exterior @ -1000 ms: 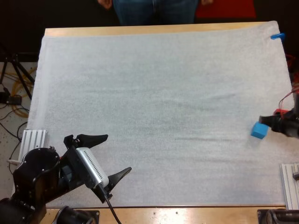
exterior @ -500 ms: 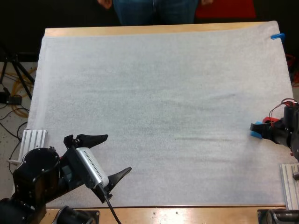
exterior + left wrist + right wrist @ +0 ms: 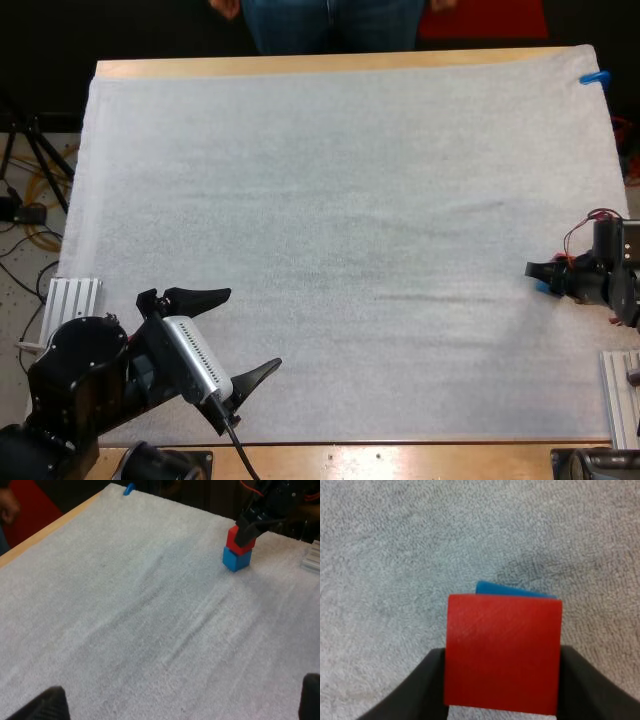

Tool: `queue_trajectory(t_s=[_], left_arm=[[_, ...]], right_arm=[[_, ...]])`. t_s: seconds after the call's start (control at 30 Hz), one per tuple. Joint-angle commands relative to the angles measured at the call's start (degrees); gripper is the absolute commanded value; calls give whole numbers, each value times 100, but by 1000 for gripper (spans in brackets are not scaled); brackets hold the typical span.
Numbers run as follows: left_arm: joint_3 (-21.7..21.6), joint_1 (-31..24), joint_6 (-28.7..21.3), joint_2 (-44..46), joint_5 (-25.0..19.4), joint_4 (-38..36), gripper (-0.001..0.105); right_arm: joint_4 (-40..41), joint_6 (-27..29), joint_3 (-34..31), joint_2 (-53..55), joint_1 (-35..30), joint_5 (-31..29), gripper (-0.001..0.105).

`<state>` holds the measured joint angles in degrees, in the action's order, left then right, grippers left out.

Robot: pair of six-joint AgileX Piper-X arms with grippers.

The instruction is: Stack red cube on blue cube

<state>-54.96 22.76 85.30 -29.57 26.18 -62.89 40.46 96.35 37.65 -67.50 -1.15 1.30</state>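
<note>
A: Which step are we on?
B: The placing, I'd say. The right gripper [image 3: 541, 279] is clamped on the red cube [image 3: 502, 652], pressing it from both sides, and from the left wrist view that cube sits on top of the blue cube [image 3: 237, 560], near the mat's [image 3: 330, 200] right edge

A: Lined up square?
B: Close. From above, a strip of blue peeks out past the far side of the red, so it looks slightly offset, though well enough supported

A: So what does the next move call for?
B: Parting the grip gently, then lifting straight away so the red one isn't dragged off

A: And the left gripper [image 3: 240, 335]?
B: Spread wide, holding nothing, well apart from the cubes at the near left of the mat

A: Any container to mind?
B: None that I can see; the blue cube stands on the bare mat
</note>
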Motion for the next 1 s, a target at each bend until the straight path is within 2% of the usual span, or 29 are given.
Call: queue_trajectory(t_s=[0.0, 0.37, 0.43, 0.6, 0.7, 0.97], left_arm=[[-41, 39, -39, -14, 39, 25, 87], [-41, 39, -39, -14, 39, 25, 87], [-41, 39, -39, -14, 39, 25, 87], [-41, 39, -39, -14, 39, 25, 87], [-41, 39, -39, -14, 39, 25, 87], [-41, 39, -39, -14, 39, 25, 87]], right_arm=[[-59, -36, 0, 15, -24, 67, 0], [-73, -167, 0, 15, -24, 67, 1], [-73, -148, 0, 15, -24, 67, 10], [-77, -150, 0, 15, -24, 67, 51], [-122, -150, 0, 15, -24, 57, 57], [-119, -150, 139, 30, -24, -18, 57]])
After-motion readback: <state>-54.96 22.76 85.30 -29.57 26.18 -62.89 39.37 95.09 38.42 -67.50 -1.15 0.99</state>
